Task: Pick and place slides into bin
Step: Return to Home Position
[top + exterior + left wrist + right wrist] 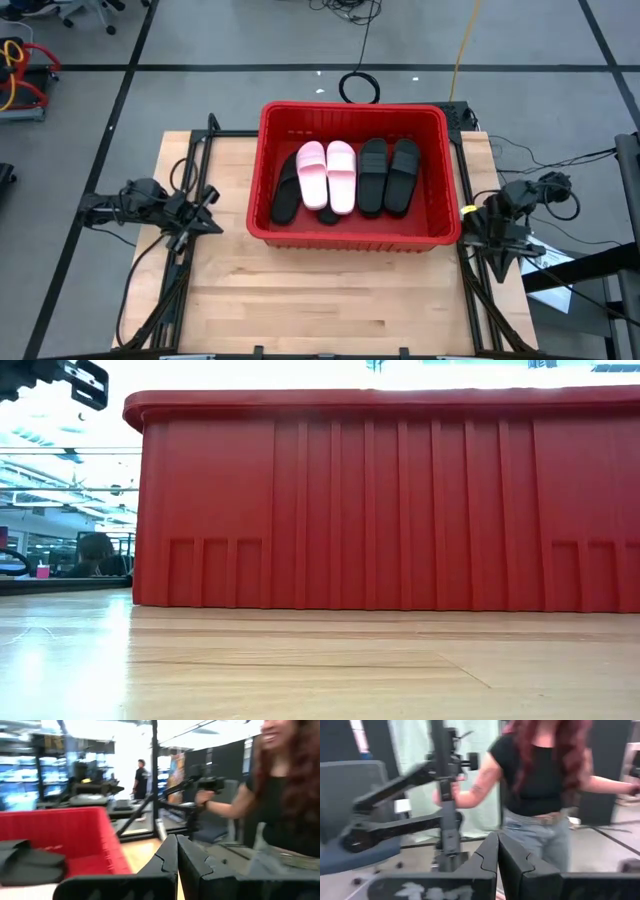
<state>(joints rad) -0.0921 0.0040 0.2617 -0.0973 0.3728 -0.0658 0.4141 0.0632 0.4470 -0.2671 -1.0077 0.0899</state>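
The red bin [352, 235] stands on the wooden table at its far middle; its near wall [380, 500] fills the low view. Several slides lie flat in it side by side: a black one [287, 192] at the left, two pink ones [312, 172] [341, 176], then two black ones [372, 176] [402, 176]. My left gripper [177, 855] is shut and empty, drawn back at the table's left edge [208, 212], apart from the bin. At the table's right edge my right gripper [498, 852] [503, 262] is shut on nothing too.
Bare wooden tabletop [320, 300] lies near of the bin. Black frame rails [185, 290] [470, 300] run along both table sides. A person [540, 780] stands at the near side of the table with a hand on another arm's handle [205, 785]. A second person [141, 780] stands far off.
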